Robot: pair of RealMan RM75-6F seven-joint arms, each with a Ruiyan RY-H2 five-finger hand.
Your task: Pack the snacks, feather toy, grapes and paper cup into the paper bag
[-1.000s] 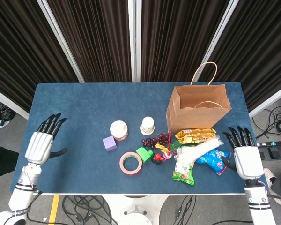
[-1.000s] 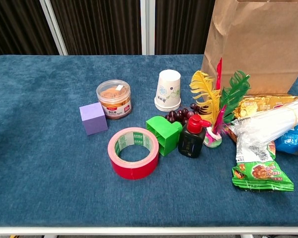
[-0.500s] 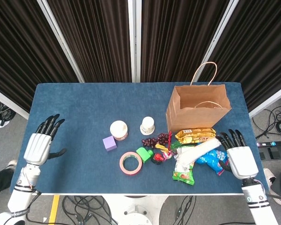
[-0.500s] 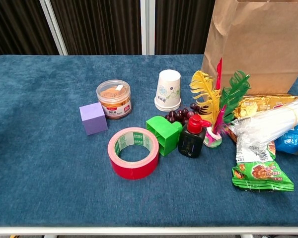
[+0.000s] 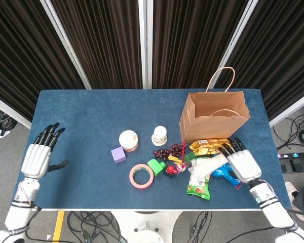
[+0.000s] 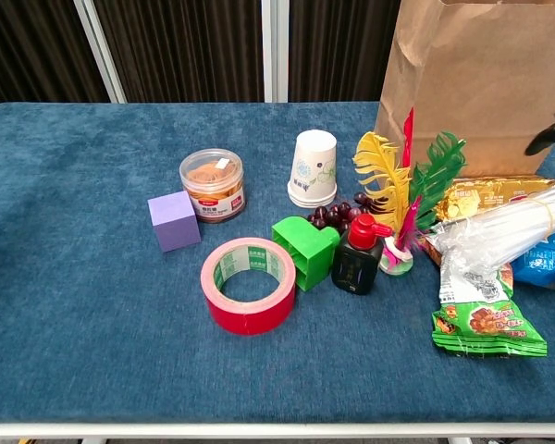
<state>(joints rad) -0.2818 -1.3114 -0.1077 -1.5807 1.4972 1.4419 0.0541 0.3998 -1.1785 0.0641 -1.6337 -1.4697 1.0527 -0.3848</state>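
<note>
Here, right robot hand [image 5: 241, 162] seemingly over snacks [image 5: 213, 167]

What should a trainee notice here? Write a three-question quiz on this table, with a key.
1. True or false: the paper cup stands upside down.
2. Which hand is over the snacks: A left hand, B right hand?
3. Fill in: the grapes lie between the cup and the ____ toy.

Key: 1 true. 2 B. 3 feather; nothing is packed in the paper bag yet.
</note>
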